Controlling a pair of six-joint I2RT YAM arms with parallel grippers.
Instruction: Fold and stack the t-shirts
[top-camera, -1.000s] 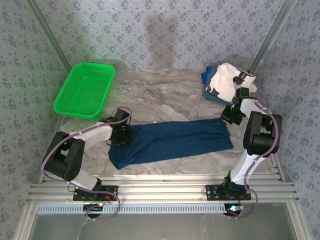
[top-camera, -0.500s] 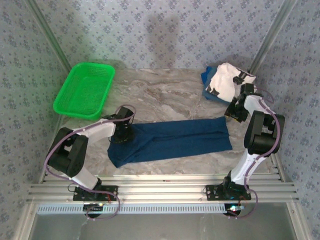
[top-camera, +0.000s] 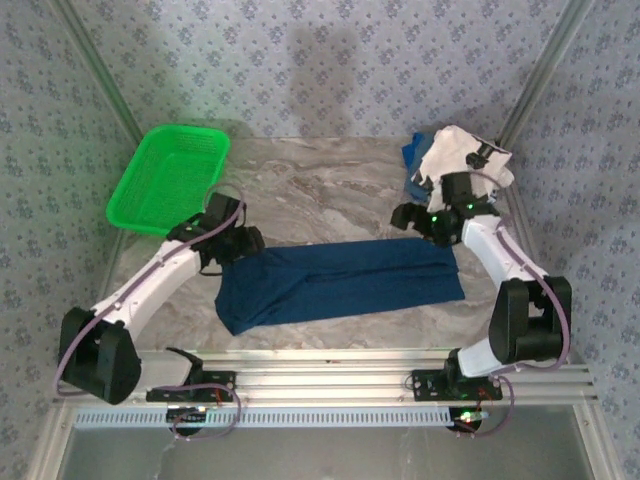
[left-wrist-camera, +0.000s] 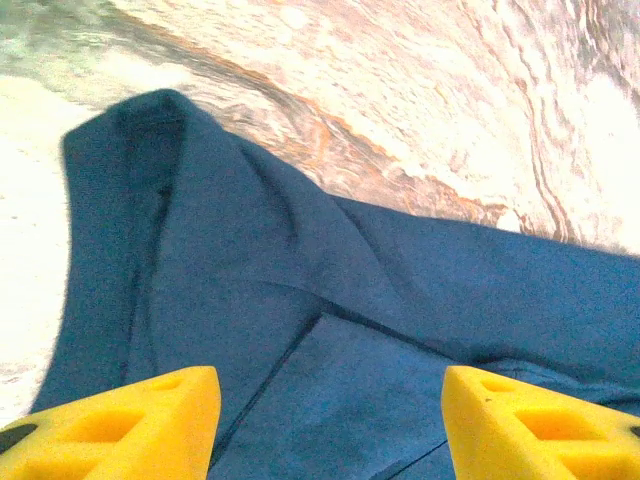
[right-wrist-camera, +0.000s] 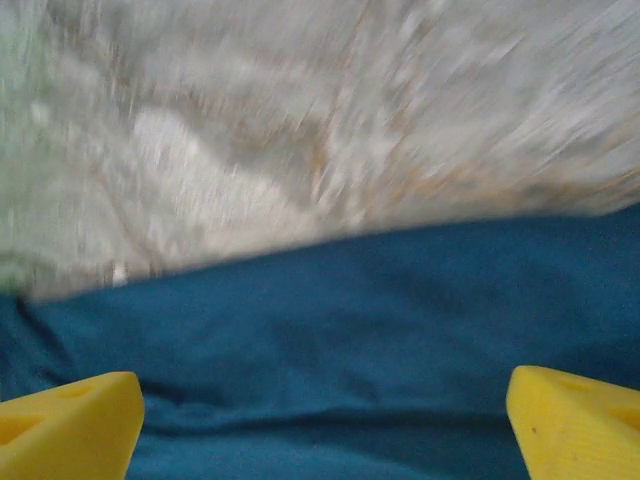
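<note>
Left hand (top-camera: 243, 240), right hand (top-camera: 402, 216) risen off navy t-shirt (top-camera: 340, 280), basket (top-camera: 135, 170) apart

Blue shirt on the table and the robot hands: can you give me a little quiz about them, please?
1. True or false: the blue shirt lies inside the green basket.
2. Look at the left gripper and the right gripper. Which is open? A: left only. B: right only. C: both.
3. Fill in: the white shirt rests on another shirt, coloured ___.
Key: 1 false; 2 C; 3 blue.
</note>
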